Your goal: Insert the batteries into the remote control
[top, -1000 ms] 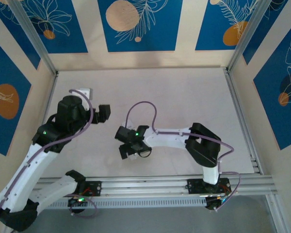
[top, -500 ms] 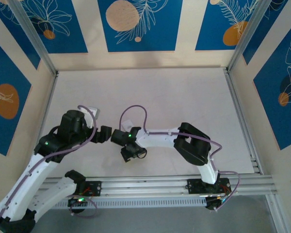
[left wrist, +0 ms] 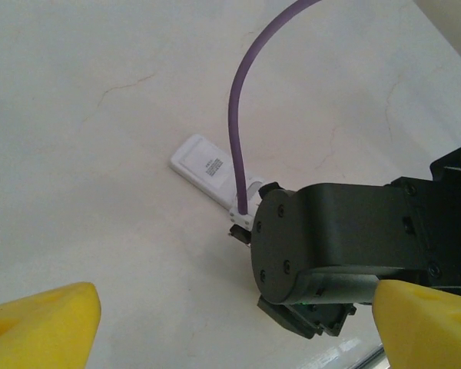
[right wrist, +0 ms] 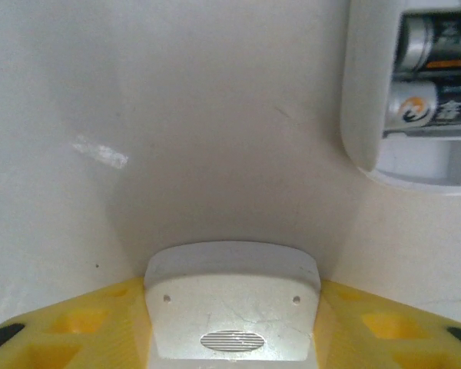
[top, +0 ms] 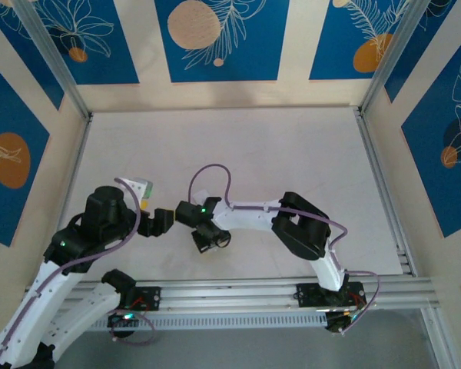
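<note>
Remote control [right wrist: 365, 84] (batteries [right wrist: 438, 108] seated), beyond right gripper [right wrist: 232, 338]

Batteries [right wrist: 438, 108] side by side, inside the remote control [right wrist: 361, 92] (open bay), flat on the table [right wrist: 200, 123]

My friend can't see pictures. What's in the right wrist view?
A white cover sits between the yellow fingers of the right pincer at the bottom. In the top right corner, two batteries lie side by side inside the open compartment of the remote control.
</note>
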